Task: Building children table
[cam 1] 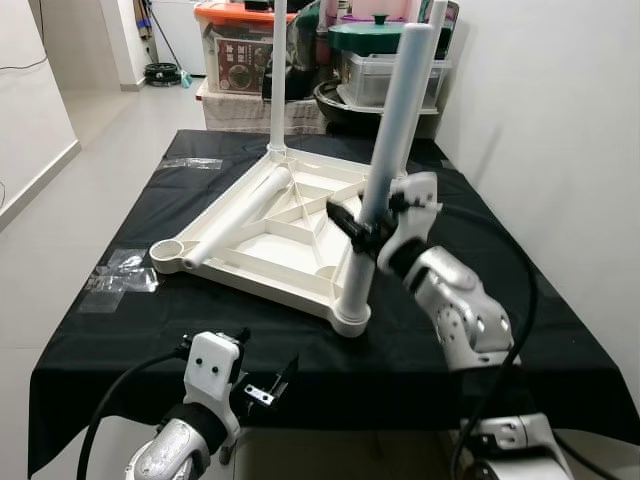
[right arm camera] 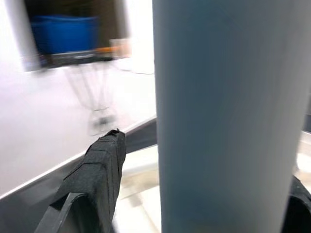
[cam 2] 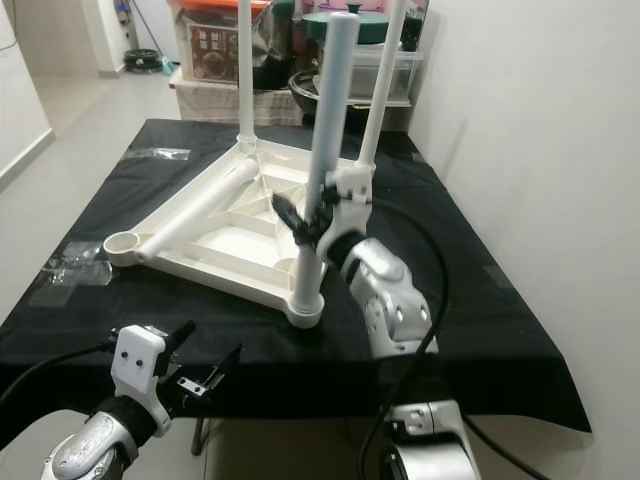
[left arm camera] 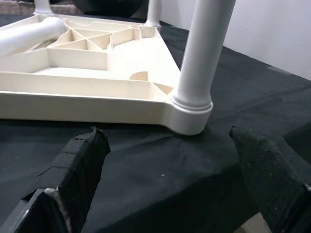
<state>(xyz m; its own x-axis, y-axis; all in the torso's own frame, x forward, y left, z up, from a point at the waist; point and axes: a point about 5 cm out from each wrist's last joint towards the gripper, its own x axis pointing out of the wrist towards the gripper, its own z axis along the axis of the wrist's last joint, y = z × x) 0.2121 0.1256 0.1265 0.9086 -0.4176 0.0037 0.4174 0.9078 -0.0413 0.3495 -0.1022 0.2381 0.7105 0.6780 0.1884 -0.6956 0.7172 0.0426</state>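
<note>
Lying upside down on a black tablecloth [cam 1: 520, 330], the cream plastic tabletop [cam 1: 268, 240] shows its ribbed underside. White legs stand in three corner sockets; a fourth leg [cam 1: 238, 218] lies loose across the ribs, and the left corner socket [cam 1: 168, 250] is empty. The right gripper [cam 1: 372, 225] is open around the nearest upright leg [cam 1: 392, 140], partway up. The left gripper [cam 1: 268, 385] hovers at the table's near edge, fingers spread, holding nothing. Storage bins [cam 1: 240, 45] crowd the floor behind the table.
</note>
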